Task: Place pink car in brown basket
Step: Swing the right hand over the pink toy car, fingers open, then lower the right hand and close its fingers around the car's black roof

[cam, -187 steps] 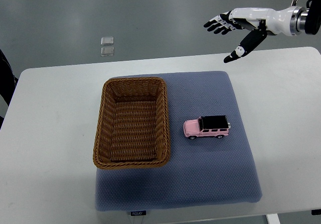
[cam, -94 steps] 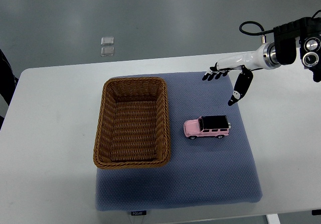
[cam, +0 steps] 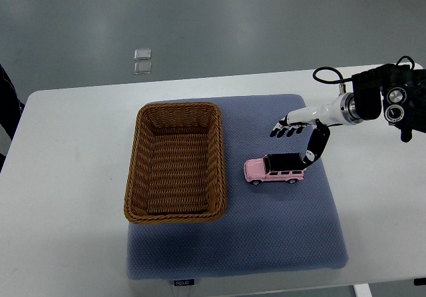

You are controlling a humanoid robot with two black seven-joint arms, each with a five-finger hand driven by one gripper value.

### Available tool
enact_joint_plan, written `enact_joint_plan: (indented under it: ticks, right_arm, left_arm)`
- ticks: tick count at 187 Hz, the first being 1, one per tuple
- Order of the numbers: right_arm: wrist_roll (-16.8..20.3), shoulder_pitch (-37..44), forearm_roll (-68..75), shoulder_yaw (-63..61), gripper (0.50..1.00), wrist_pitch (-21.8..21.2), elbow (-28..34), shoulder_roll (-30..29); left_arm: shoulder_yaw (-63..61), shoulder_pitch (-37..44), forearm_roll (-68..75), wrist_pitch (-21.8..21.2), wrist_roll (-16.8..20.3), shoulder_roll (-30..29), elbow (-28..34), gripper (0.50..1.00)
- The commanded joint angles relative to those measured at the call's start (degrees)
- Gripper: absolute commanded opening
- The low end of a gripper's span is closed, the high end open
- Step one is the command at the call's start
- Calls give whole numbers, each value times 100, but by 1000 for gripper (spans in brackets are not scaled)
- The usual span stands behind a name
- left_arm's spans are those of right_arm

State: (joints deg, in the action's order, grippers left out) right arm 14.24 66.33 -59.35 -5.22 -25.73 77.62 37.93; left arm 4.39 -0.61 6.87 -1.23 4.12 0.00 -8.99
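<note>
**Right hand poised over pink car: approach geometry**

The right hand (cam: 297, 137) enters from the right edge of the top view and hangs above the far right end of the pink car (cam: 274, 168). Its fingers (cam: 282, 132) are spread and extended toward the picture's left; the thumb (cam: 313, 148) points downward, with its tip at or just beside the car's black roof at the right end. Contact cannot be confirmed from this view. The hand is released and holds nothing.

The pink car stands on its wheels on the blue mat (cam: 266, 244), which lies on the white bench (cam: 66, 177). The car's long axis runs left to right in the picture, roughly in line with the forearm. From the hand, the car lies slightly nearer the robot and to the left, so the fingers sit on the far side of the body and the thumb on the right end.

The brown basket (cam: 174, 162) sits on the left part of the mat, just beside the car, with a narrow strip of mat between them. Its interior shows nothing inside. The basket's long axis runs crosswise to the car's.

The left hand is out of view; the right hand is the only one within reach.

Judgement: the grasp has not yet closed. The coming move likely requires the hand to settle lower and bracket the car across its narrow width.
</note>
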Motion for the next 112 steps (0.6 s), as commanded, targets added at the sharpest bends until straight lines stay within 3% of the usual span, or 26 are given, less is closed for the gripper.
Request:
enact_joint_plan:
  ticks: [1, 44, 112]
  right_arm:
    - [26, -32, 257, -5, 885, 112, -1, 13]
    - [9, -261, 503, 12, 907, 385, 7, -145]
    - [-27, -454, -270, 21, 907, 552, -186, -506]
  left_arm:
    - [0, 0, -1, 0, 1, 0, 2, 1000]
    - [0, 0, 7, 0, 1, 0, -7, 1000]
    - [0, 0, -1, 0, 1, 0, 2, 1000]
